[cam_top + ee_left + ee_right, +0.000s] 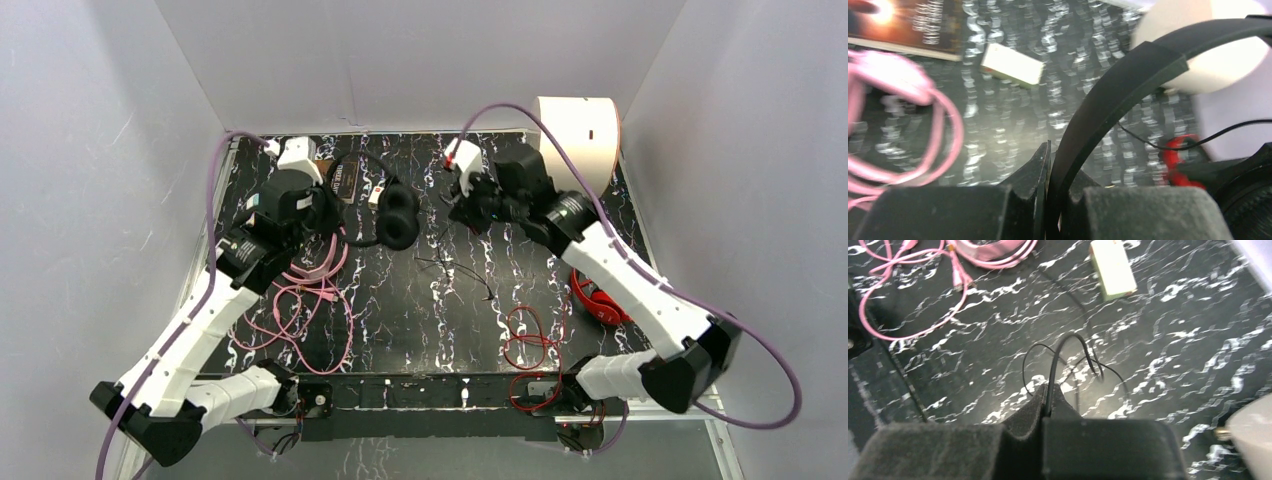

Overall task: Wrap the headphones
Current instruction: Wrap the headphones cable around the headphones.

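— As the overhead camera shows it, where are the black headphones (397,215)?
— Eleven o'clock on the worktop (425,325). Left wrist: left hand (1048,165) clamped on the stiff headband (1108,100), a good hold.
— Right wrist?
— Right hand (1045,405) pinches the thin, limp cable (1058,352); likely slippery.

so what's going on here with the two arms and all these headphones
Both arms are working on the black headphones. The left tool is shut on the headband, and the right tool pinches the thin black cable. The pink headphones and the red headphones lie on the table, their cables loose and not yet wrapped.
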Tool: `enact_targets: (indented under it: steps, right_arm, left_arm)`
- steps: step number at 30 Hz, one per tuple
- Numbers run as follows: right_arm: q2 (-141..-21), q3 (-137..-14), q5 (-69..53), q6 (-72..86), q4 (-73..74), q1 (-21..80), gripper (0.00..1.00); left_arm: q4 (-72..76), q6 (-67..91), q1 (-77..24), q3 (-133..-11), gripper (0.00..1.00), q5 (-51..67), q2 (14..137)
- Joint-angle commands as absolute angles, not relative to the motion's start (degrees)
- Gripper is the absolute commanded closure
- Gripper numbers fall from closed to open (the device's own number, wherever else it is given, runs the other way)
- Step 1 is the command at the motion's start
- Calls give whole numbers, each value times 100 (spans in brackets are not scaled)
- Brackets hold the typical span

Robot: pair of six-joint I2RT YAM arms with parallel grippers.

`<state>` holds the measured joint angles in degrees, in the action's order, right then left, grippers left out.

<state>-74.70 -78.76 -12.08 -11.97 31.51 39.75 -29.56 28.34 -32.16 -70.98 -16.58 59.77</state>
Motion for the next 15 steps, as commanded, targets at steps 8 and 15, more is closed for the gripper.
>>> enact_targets:
  steps: [8, 15]
  right_arm:
    - [-6444, -6788, -2148, -56, 2825, 5836, 100]
    - [-6436, -7597, -2159, 370, 3153, 6763, 100]
  left_arm:
    - [-2492, 5997, -2879, -8939, 100, -3255, 7608]
    - [-1985, 4616, -2725, -9168, 100, -5241, 8572]
